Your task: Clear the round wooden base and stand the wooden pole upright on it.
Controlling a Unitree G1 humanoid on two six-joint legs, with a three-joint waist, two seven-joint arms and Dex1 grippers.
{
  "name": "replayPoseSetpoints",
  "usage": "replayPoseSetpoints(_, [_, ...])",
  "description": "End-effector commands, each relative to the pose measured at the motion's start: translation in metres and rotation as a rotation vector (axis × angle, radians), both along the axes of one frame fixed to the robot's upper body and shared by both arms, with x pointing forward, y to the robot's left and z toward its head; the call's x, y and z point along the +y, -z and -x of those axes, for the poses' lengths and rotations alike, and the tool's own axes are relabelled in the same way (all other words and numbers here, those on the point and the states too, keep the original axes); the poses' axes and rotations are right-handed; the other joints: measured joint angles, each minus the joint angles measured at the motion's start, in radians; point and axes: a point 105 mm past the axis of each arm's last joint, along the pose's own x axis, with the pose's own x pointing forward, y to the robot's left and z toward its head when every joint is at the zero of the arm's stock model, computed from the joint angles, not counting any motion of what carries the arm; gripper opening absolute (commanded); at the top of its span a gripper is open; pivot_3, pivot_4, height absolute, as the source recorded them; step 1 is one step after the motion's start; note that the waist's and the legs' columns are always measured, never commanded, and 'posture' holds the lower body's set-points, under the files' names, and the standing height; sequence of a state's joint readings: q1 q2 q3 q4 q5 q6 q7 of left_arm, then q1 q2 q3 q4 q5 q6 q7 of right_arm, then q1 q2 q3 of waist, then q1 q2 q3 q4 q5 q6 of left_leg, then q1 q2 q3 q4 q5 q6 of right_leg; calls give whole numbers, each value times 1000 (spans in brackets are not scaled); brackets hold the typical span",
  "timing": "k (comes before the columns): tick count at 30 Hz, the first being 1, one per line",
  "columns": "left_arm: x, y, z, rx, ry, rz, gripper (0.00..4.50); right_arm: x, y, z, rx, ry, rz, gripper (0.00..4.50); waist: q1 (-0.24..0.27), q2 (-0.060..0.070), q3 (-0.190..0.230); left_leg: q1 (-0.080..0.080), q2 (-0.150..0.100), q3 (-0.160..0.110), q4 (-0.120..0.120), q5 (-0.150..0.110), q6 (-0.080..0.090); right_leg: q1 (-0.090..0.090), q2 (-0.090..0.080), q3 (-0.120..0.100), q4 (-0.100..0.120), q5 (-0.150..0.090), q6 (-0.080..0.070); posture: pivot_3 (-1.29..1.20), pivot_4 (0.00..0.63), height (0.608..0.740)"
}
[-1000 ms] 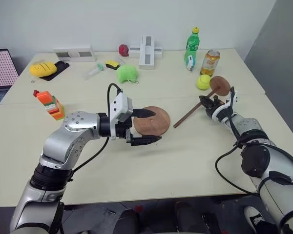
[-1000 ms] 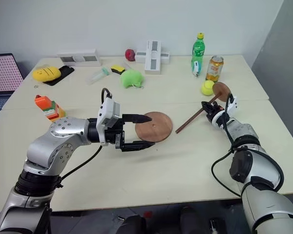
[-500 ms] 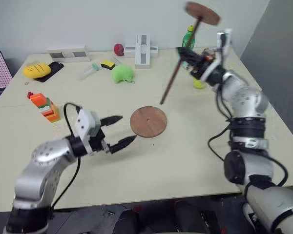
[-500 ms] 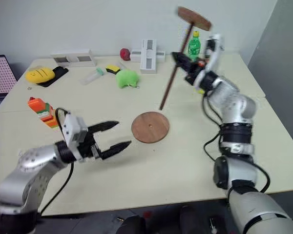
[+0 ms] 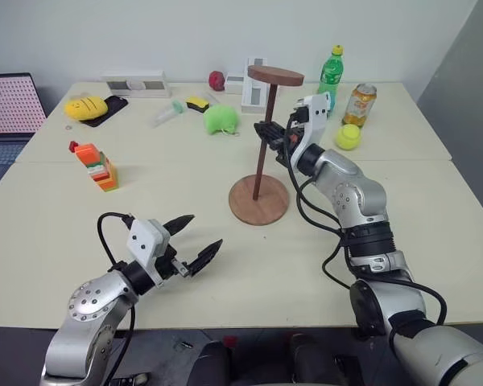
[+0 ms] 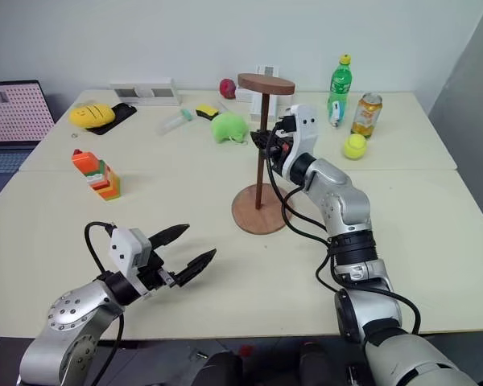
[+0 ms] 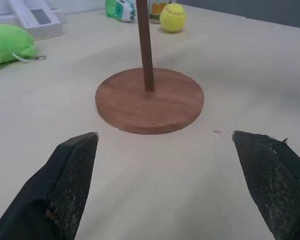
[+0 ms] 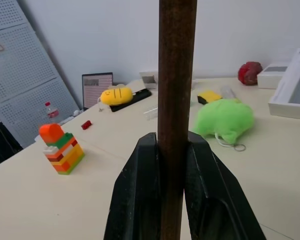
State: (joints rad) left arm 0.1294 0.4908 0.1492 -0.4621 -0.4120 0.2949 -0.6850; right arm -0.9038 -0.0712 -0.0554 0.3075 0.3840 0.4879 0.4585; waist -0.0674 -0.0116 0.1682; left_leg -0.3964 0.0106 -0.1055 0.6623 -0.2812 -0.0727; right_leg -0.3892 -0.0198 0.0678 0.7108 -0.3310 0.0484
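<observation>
The round wooden base (image 5: 275,207) lies flat mid-table with nothing else on it. The wooden pole (image 5: 262,149) stands upright on its centre, small disc (image 5: 275,75) at the top. In the left wrist view the pole (image 7: 145,45) meets the middle of the base (image 7: 175,102). My right gripper (image 5: 267,133) is shut on the pole's upper half; its fingers (image 8: 147,190) clamp the pole (image 8: 176,75). My left gripper (image 5: 203,232) hovers open and empty near the table's front edge, short of the base, fingers (image 7: 72,170) spread wide.
Behind the base lie a green plush (image 5: 222,119), a tennis ball (image 5: 347,137), a green bottle (image 5: 331,68), a can (image 5: 360,103) and a white box (image 5: 254,90). A toy block stack (image 5: 97,165), a yellow plush (image 5: 89,107) and a laptop (image 5: 8,104) are at the left.
My right gripper brought the pole from a tilt in the air down to upright on the base's centre. My open left gripper drew back toward the front edge. The camera shifted.
</observation>
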Motion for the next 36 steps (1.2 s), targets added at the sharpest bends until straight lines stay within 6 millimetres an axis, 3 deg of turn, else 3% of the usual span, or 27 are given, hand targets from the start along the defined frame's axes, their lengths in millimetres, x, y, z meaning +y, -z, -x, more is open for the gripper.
replayPoseSetpoints(1, [-5, -12, 1, -58, 23, -12, 4500, 0, -8, 2, -69, -2, 6, 325, -5, 0, 0, 0, 0, 0, 0, 0, 0, 0, 0, 0, 0, 0, 0, 0, 150, 740])
replayPoseSetpoints(11, [-9, -17, -3, -68, 47, -11, 4500, 1, 1, 0, -69, 30, -7, 325, -17, 0, 0, 1, 0, 0, 0, 0, 0, 0, 1, 0, 0, 0, 0, 0, 150, 740])
replayPoseSetpoints(21, [-12, -20, -4, -71, 62, -8, 4500, 10, -6, 0, -46, 21, -68, 325, -17, 0, 0, 1, 1, 0, -1, 0, 0, 0, 1, 0, 1, 0, 0, 0, 150, 740])
replayPoseSetpoints(36, [-10, -20, -3, -67, 58, -13, 4500, 11, 8, 4, -154, 22, 82, 325, -17, 0, 0, 1, 1, 0, -1, 0, 0, 1, 1, 0, 0, 0, 0, 0, 150, 740])
